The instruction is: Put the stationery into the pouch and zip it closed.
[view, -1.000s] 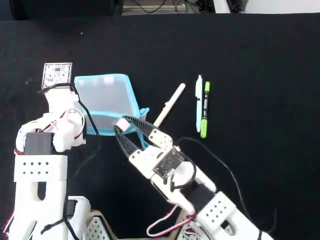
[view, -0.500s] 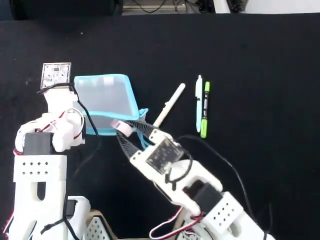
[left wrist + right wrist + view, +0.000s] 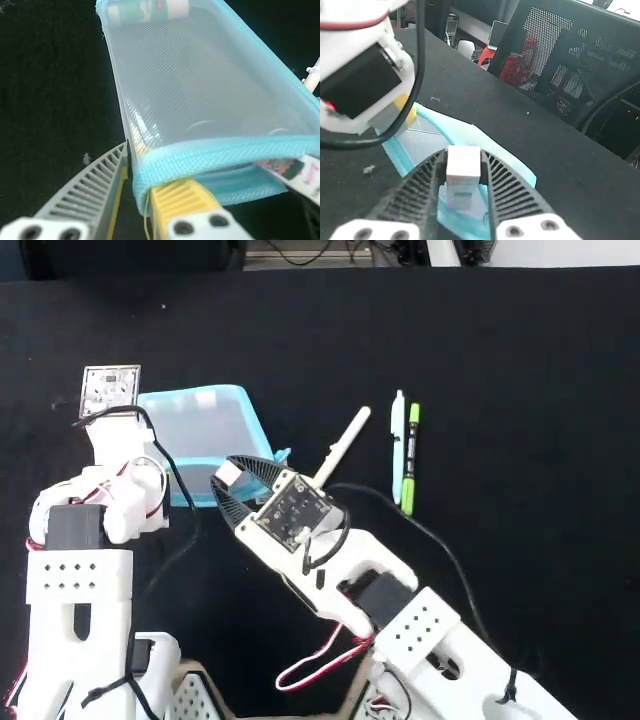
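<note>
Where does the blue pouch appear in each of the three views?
High view: pouch lies left of centre, between the two arms.
Left wrist view: pouch, its rim clamped in the left hand.
Right wrist view: pouch just beyond the right hand.
Shared landmark: the white eraser held by the right hand at the pouch's opening.

The right gripper point(image 3: 222, 474) is swinging its eraser point(image 3: 229, 476) leftward over the pouch point(image 3: 195, 425) mouth, apparently nudging the pouch sideways

Lit brightly and evenly from above. Hardly any shadow on the matte black worktop point(image 3: 520, 360). Pale sheen across the mesh pouch point(image 3: 200, 85) in the left wrist view. Blown-out white on the left arm point(image 3: 350, 20) in the right wrist view.
</note>
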{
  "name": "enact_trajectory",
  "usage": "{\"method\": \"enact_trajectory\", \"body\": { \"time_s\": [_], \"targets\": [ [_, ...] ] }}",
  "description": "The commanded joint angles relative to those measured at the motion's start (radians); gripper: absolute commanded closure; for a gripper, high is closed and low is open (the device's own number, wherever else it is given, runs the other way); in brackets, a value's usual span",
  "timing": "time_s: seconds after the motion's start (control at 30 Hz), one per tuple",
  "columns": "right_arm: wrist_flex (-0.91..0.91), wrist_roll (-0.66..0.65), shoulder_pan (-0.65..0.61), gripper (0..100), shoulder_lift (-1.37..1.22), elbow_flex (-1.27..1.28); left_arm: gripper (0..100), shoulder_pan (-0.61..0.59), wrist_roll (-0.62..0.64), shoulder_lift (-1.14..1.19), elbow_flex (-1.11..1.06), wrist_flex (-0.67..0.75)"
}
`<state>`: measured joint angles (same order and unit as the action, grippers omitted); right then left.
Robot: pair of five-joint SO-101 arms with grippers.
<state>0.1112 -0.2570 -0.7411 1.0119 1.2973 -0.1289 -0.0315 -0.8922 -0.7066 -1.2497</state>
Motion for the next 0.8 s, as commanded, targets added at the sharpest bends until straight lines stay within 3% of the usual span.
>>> {"method": "enact_trajectory", "body": {
  "time_s": [0.0, 0.23, 0.43, 0.77],
  "targets": [
    [-0.025, 0.002, -0.006, 98.8, 0.064, -0.041, 97, -0.004, 0.008, -0.011, 0.016, 0.012],
    [-0.107, 0.175, -0.005, 98.8, 0.097, 0.019, 97, -0.004, 0.008, -0.011, 0.016, 0.012],
    [-0.295, 0.181, -0.005, 98.8, 0.097, 0.136, 97, -0.004, 0.009, -0.011, 0.016, 0.012],
    [-0.298, 0.175, -0.005, 98.8, 0.035, 0.16, 97, -0.004, 0.009, -0.011, 0.016, 0.012]
  ]
}}
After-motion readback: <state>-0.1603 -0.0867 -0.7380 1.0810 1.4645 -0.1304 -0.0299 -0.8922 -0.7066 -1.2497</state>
